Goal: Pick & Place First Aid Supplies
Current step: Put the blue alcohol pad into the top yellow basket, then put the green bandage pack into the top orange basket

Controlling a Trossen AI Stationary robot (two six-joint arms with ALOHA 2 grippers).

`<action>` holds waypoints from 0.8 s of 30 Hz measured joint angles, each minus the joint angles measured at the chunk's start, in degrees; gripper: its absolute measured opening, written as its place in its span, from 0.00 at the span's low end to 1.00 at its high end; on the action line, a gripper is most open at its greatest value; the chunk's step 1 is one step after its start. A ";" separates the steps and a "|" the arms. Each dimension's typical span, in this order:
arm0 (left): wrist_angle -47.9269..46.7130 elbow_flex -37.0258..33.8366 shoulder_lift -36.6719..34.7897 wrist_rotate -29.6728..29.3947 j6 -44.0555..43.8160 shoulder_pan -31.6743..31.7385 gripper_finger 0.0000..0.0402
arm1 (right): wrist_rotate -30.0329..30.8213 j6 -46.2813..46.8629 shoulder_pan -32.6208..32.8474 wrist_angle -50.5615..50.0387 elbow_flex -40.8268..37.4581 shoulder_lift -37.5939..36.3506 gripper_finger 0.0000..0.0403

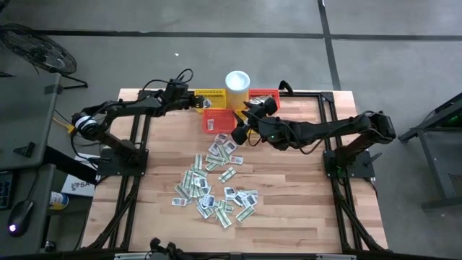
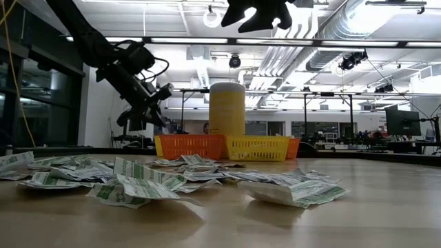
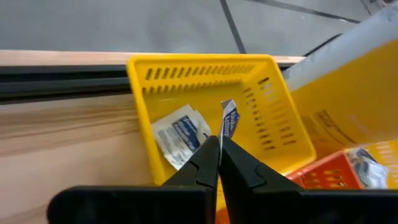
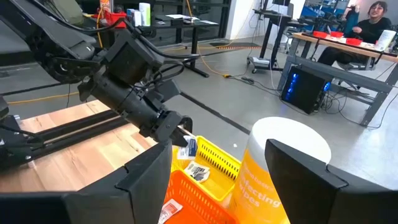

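Wooden planks make up the table [image 1: 289,188], with a grey floor around it and a lit workshop beyond. Across the middle of the table lies a loose scatter of first aid supplies [image 1: 214,184], small flat white and pale green packets overlapping one another. At the far edge stand a yellow basket [image 3: 205,106], a red-orange basket [image 1: 219,120] just beside it, another red one [image 1: 264,95] behind, and a large yellow wipes tub with a white lid between them. The left gripper [image 3: 219,146] hangs over the yellow basket with its fingers pressed almost together, pinching one small blue-printed sachet [image 3: 228,121] upright by its lower edge. A second packet [image 3: 181,134] lies flat inside that same basket. The red-orange basket also holds a packet [image 3: 365,168]. The right gripper [image 1: 242,128] hovers above a second yellow basket, to the right of the red-orange one, its fingers spread wide and holding nothing
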 joint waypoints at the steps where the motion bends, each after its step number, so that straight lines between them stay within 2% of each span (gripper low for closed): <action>1: 0.04 0.00 0.01 -0.58 0.02 0.00 0.05 | 0.00 0.01 0.00 0.00 0.00 0.01 0.63; 12: 0.12 0.00 0.00 0.10 2.73 0.02 0.20 | -0.24 0.01 0.00 0.00 0.00 0.02 0.62; 15: 0.15 0.00 0.00 3.13 2.82 0.02 0.21 | -2.36 0.04 0.00 -0.77 0.00 0.02 0.62; 20: 0.26 0.00 -0.78 9.47 3.69 0.00 0.21 | -11.83 5.64 -0.46 -7.30 0.00 0.20 0.63; 24: -0.20 0.00 -2.70 13.65 5.01 0.00 0.21 | -21.11 4.88 -0.96 -12.44 0.00 1.82 0.63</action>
